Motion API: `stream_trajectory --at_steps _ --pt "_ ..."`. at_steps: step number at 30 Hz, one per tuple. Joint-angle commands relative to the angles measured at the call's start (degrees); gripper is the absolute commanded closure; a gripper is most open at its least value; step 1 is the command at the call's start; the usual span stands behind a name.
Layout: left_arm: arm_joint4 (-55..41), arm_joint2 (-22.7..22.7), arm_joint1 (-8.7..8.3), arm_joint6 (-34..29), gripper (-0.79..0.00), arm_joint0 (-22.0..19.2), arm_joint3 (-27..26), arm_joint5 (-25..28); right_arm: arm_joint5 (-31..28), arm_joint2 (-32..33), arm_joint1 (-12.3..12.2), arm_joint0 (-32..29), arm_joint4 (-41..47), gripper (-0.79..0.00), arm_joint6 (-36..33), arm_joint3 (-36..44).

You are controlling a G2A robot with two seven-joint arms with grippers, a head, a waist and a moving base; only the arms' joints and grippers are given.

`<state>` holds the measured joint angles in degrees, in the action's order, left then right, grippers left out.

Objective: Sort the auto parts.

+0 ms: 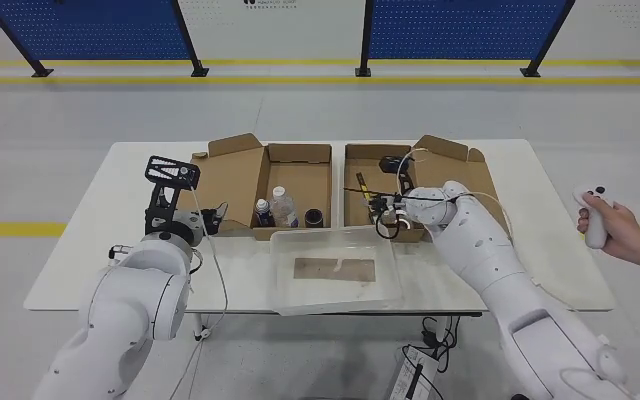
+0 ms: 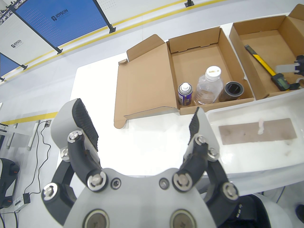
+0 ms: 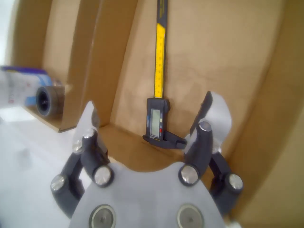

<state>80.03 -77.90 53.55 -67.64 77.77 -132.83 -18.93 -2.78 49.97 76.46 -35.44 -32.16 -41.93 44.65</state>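
Top view: the caliper (image 1: 362, 186) lies in the right box (image 1: 445, 160), at 1 o'clock from the clear tray (image 1: 285, 270). The right gripper (image 1: 378, 207) is above that box's near edge.

Left wrist view: the left gripper (image 2: 137, 110) is spread wide and empty over the table (image 2: 106, 138). A spray can (image 2: 184, 93), a bottle (image 2: 207, 88) and a black cylinder (image 2: 231, 91) sit in the left box (image 2: 197, 41).

Right wrist view: the right gripper's fingers are wide apart, gripping nothing. The caliper lies flat on the box floor with its display end nearest them.

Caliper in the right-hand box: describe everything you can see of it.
The caliper is a digital one: dark plastic-looking body, yellow scale along the beam, grey display, short jaws at the head. It lies flat on the cardboard box floor, near one wall. The open right gripper hangs at its display end, not gripping it.
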Motion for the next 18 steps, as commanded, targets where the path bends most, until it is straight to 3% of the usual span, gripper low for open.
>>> stream_trajectory --at_steps 1,9,18 --pt "0.00 0.00 0.00 0.00 -0.785 0.00 0.00 0.00 -0.75 1.05 -0.44 -0.48 -0.28 -0.785 1.12 1.63" --pt "0.00 0.00 0.00 0.00 -0.785 0.00 0.00 0.00 -5.06 9.87 -4.21 -6.15 -3.96 -0.785 6.19 16.67" --pt "0.00 0.00 0.00 0.00 -0.785 0.00 0.00 0.00 -5.02 21.07 -7.77 -19.49 -9.21 -0.785 9.06 41.50"
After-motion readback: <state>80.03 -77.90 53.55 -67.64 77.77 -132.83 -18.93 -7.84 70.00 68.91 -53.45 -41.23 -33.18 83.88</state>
